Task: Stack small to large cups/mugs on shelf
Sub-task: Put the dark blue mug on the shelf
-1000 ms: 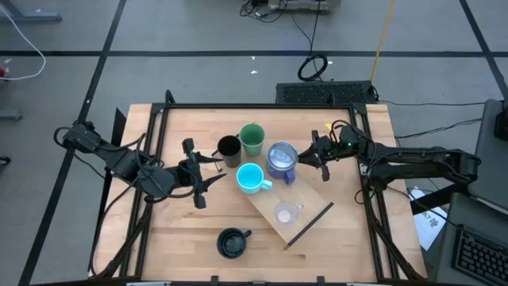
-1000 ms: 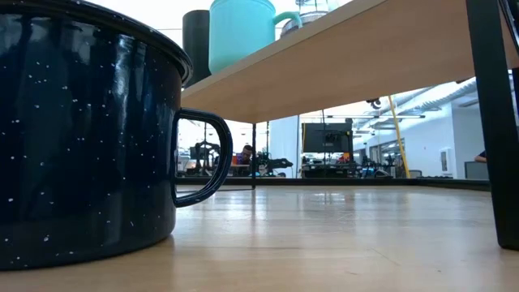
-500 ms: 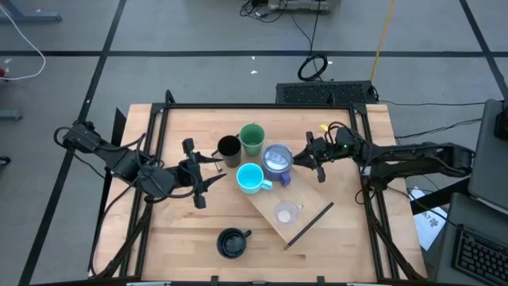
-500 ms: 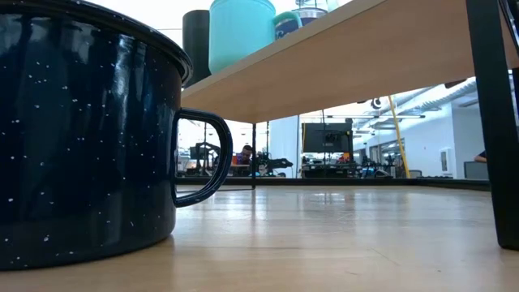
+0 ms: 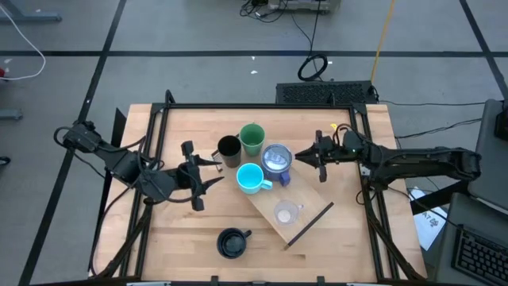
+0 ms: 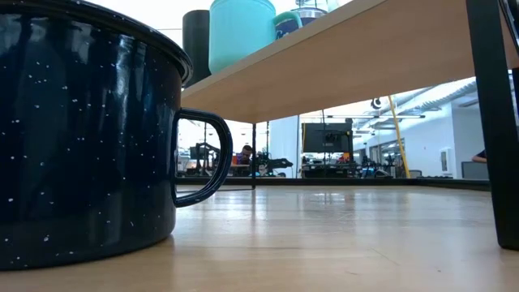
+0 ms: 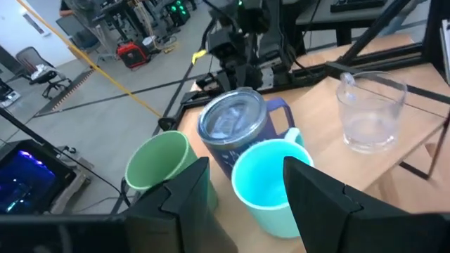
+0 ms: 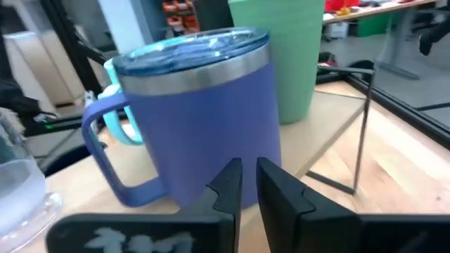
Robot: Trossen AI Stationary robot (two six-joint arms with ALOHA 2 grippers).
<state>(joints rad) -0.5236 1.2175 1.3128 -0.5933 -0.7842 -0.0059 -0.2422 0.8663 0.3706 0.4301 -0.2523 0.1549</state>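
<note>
High view: bluish-purple shiny metal tumbler with a clear lid and a side handle [image 5: 279, 160], standing upright on the far end of the long light-wood shelf plank [image 5: 305, 208] that lies slantwise across the wooden tabletop [image 5: 182, 230]. Judged rigid, fairly heavy for its kind and slick on the painted wall; the handle or the steel band under the lid looks the surer hold, since the closed lid rules out a rim pinch.

On the same plank: cyan handled mug [image 5: 250, 178] at the tumbler's near-left, just beside it; small clear glass cup [image 5: 285, 213] nearer the plank's middle, apart from both, probably light and breakable. Also on the plank: matte black cup [image 5: 228, 149] and pale green cup [image 5: 252, 138] side by side behind the cyan mug; off the plank on the table, dark navy speckled enamel mug with handle [image 5: 231, 243] alone near the front edge, filling the low view's left.

Right gripper [image 5: 304, 157]: just beside the tumbler's right wall, fingers drawn nearly together with nothing between them; its wrist view shows the tips close against the purple wall, contact uncertain. This reads as nudging or lining up, not gripping.

Left gripper [image 5: 208, 171]: waits left of the cyan mug, fingers spread and empty.
</note>
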